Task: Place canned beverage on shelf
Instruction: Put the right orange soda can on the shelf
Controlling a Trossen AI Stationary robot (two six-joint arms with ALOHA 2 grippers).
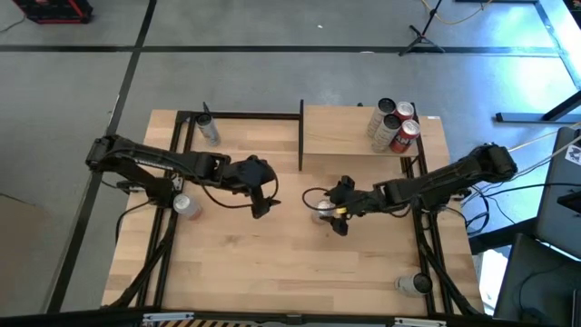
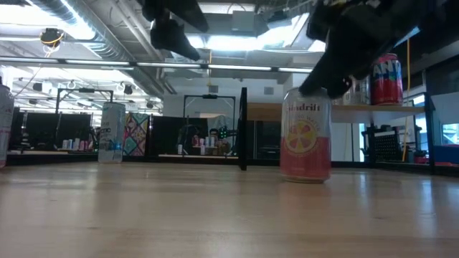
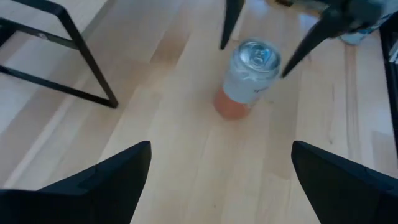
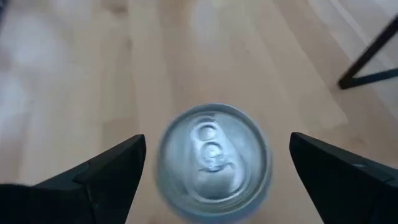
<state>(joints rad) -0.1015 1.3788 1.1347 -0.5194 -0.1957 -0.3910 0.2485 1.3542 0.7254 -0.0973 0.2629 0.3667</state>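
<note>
Right gripper [image 1: 334, 215] above pink can [image 2: 305, 135], fingers wide apart, nothing held.

Can stands upright on the table [image 1: 272, 272] at frame centre in the high view, below and left of the shelf [image 1: 349, 127]; the right wrist view looks straight down on its silver top, a finger [image 4: 93, 177] to either side, not touching. Left gripper [image 1: 261, 202] hovers left of centre, also spread wide and empty. Four cans [image 1: 393, 125] already stand on the shelf at upper right. Other cans: upper left [image 1: 209, 128], left edge [image 1: 186, 205], lower right [image 1: 413, 284].
</note>
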